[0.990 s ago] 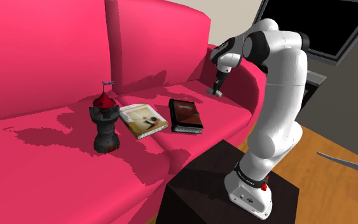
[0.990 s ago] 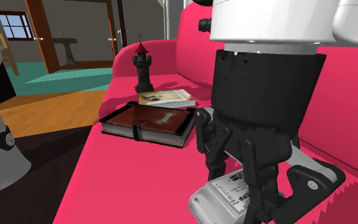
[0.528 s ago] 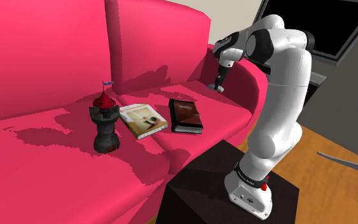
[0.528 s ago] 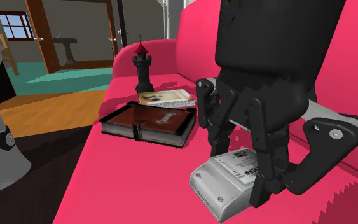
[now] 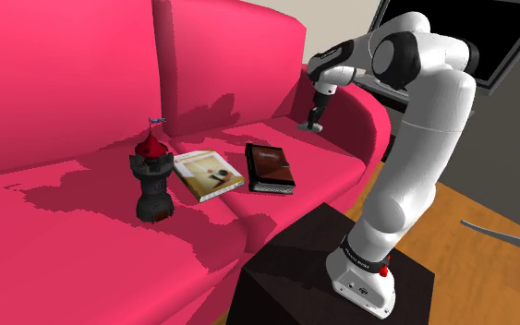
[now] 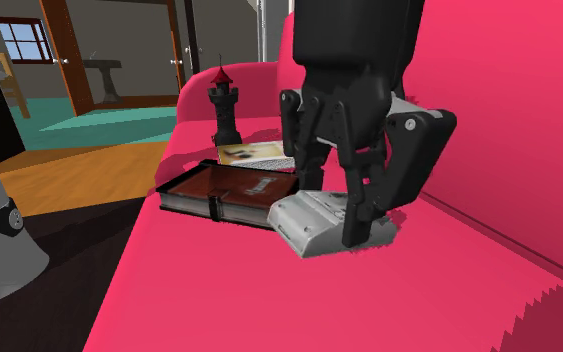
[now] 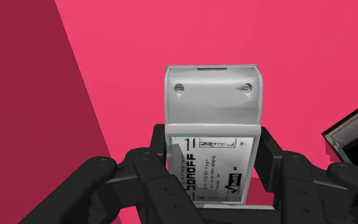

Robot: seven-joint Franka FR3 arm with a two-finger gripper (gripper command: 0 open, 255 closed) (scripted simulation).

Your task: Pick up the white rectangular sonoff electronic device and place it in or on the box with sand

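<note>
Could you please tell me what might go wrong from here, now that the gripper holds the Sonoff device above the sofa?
1. The gripper clasps the white device by its labelled end alone. The end with the screws juts past the fingers, so it might pivot or slip in a fast swing.
2. The dark strapped case, the light flat item and the tower sit close together on the sofa. A low approach could topple the upright tower.
</note>
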